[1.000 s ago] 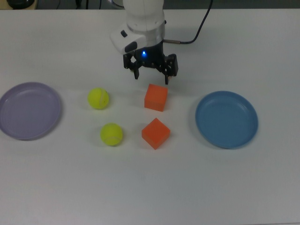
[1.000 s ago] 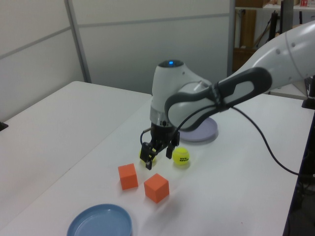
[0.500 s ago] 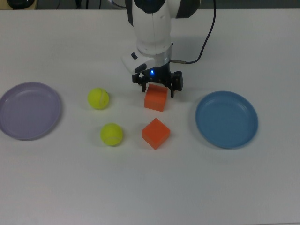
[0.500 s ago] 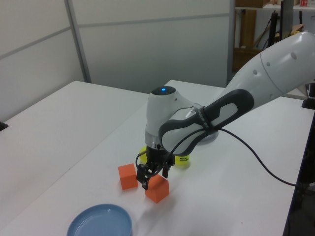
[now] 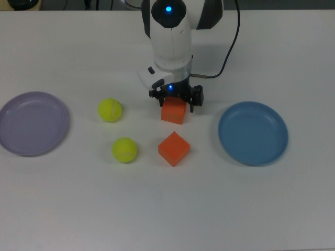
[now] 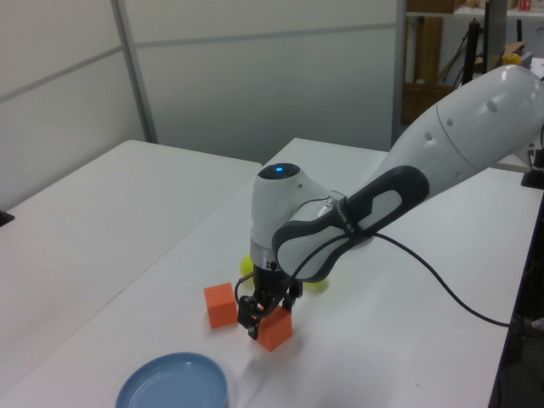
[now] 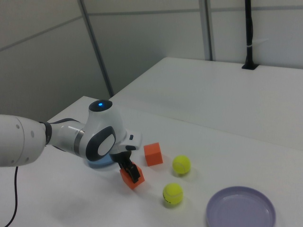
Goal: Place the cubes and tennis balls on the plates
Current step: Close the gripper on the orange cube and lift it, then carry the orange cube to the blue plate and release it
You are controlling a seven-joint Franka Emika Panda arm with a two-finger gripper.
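Your gripper [image 5: 175, 98] is down on the rear cube [image 5: 174, 112], one finger on each side of it; whether the pads are already pressing the faces or standing just off them I cannot tell, and the cube looks to be sitting on the desk [image 5: 167, 209]. As I judge it, nothing is placed yet: both plates are bare and all four pieces remain on the desk, so you have four transfers ahead, this cube apparently the first.

Just beyond the gripper toward the top view's bottom lies the second cube [image 5: 174, 148], turned corner-on. Both are solid matte orange blocks with flat faces (easy surfaces for two fingers). Further off, to the top view's left of the gripper, sit the two tennis balls, one level with it [image 5: 110, 110] and one lower [image 5: 124, 150]; they are fuzzy, yellow-green and round, so likely to roll if nudged. To the top view's right of the gripper is the blue plate [image 5: 253, 133], shallow, smooth and round. Farthest, at the top view's left edge, is the lavender plate [image 5: 32, 123], same shape
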